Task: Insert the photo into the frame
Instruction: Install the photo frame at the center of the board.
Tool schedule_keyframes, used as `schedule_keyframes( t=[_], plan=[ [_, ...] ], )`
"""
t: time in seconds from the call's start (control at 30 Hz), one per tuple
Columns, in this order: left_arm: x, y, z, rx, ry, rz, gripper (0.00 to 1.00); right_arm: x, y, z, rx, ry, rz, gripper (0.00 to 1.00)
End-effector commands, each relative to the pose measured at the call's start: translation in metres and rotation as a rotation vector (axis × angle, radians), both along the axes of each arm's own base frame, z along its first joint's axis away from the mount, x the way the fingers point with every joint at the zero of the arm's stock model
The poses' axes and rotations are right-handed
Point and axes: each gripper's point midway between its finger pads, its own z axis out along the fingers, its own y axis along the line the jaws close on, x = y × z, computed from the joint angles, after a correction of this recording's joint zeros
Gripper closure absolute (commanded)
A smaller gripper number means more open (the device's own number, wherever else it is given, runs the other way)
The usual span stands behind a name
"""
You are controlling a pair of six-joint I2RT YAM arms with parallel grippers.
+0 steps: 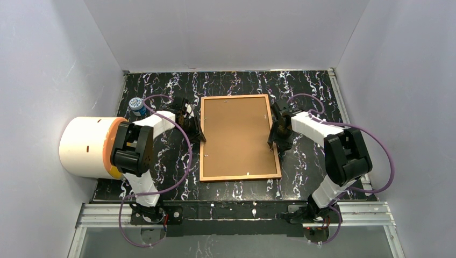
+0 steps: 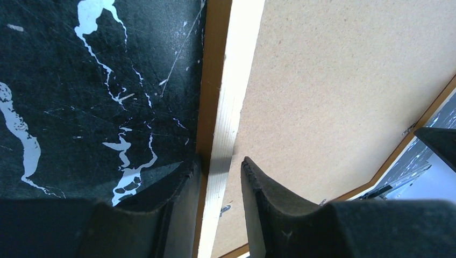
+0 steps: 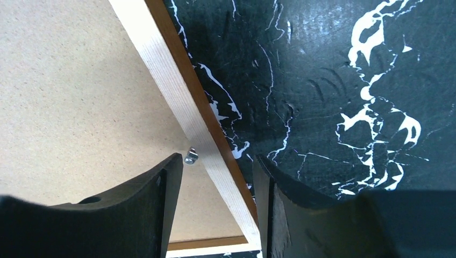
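The frame (image 1: 240, 176) lies face down in the middle of the black marbled table, with the plain brown backing board (image 1: 236, 137) sitting inside it. The photo is hidden. My left gripper (image 1: 200, 134) is open and straddles the frame's left rail (image 2: 231, 80); one finger is outside against the orange edge and the other is over the board (image 2: 333, 80). My right gripper (image 1: 273, 141) is open and straddles the right rail (image 3: 161, 75), with one finger over the board (image 3: 70, 91) and the other outside over the table.
A large white and orange cylinder (image 1: 86, 146) lies at the left edge, and a small blue and white can (image 1: 137, 105) stands behind it. A small metal tab (image 3: 191, 157) sits on the board by the right rail. White walls enclose the table.
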Motion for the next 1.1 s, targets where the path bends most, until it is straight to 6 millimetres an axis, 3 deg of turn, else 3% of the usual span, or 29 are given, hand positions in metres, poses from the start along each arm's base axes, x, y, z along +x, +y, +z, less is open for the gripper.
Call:
schedule_keyframes(
  t=[0.0,0.53,0.7,0.87,0.93,1.0,1.07],
  plan=[
    [-0.009,-0.003,-0.003,-0.019,0.025,-0.021,0.69,0.002,0.005,-0.005,0.031,-0.013,-0.019,0.41],
    [-0.013,-0.002,-0.006,-0.014,0.033,-0.019,0.69,-0.003,0.001,-0.020,0.012,0.003,-0.059,0.52],
    [-0.014,-0.001,-0.006,-0.011,0.032,-0.019,0.69,-0.005,0.000,-0.020,0.010,0.004,-0.060,0.70],
    [-0.014,-0.001,-0.006,-0.011,0.032,-0.019,0.69,-0.006,0.002,-0.019,0.023,0.005,-0.049,0.81],
    [-0.013,-0.001,-0.006,-0.012,0.032,-0.020,0.69,-0.003,0.003,-0.016,0.028,-0.001,-0.043,0.76],
    [-0.013,-0.002,-0.005,-0.016,0.032,-0.022,0.69,0.003,0.005,-0.009,0.028,-0.016,-0.046,0.61],
    [-0.012,-0.002,-0.002,-0.015,0.032,-0.020,0.68,0.011,0.007,0.002,0.029,-0.035,-0.051,0.55]
  ],
)
